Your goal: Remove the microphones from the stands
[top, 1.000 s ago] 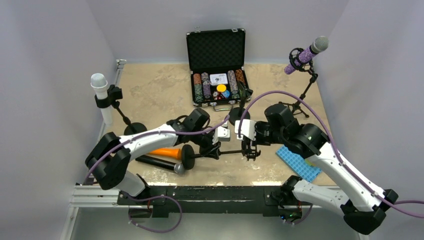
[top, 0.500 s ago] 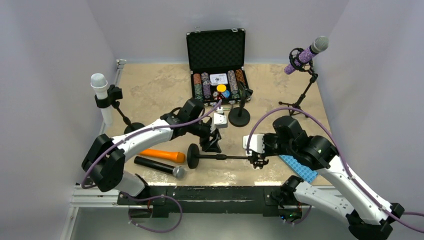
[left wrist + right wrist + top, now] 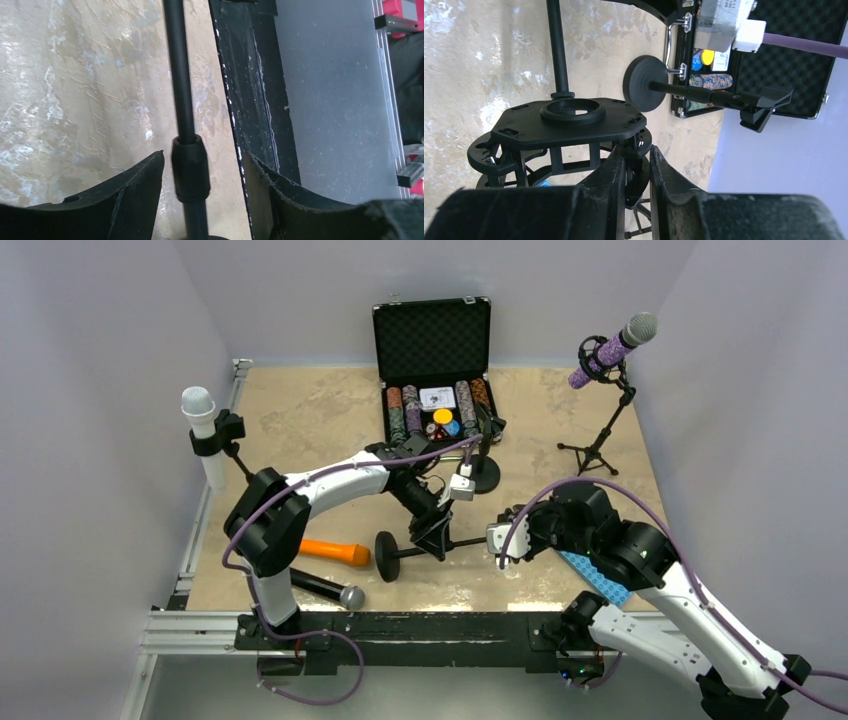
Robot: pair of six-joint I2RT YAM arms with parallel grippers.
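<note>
The stand (image 3: 405, 550) is held tilted over the counter (image 3: 320, 420) near the middle of the near edge, its round base (image 3: 386, 554) toward the left and its mount (image 3: 574, 117) toward the right. The right hand (image 3: 508, 543) is clamped on the lower frame of the mount, its fingers nearly together with only a thin part of it between them. The left hand (image 3: 437, 535) straddles the pole partway along, its fingers apart on either side of a collar on the pole, with a gap showing on each side. Just left of the base lies an orange mic (image 3: 335, 552), and nearer the near edge a black mic (image 3: 320, 587) with its silver head pointing right; which of the two belongs to this stand cannot be told. A second stand (image 3: 480, 475) stands upright on a round base beyond the left hand, close in front of an open case (image 3: 435, 375) of chips at the middle of the far edge. A blue pad (image 3: 598, 575) lies by the near right corner, partly under the right arm. A white mic (image 3: 203, 435) sits clipped in a stand at the left edge, and a purple mic (image 3: 612, 350) sits tilted on a tripod near the far right corner.
</note>
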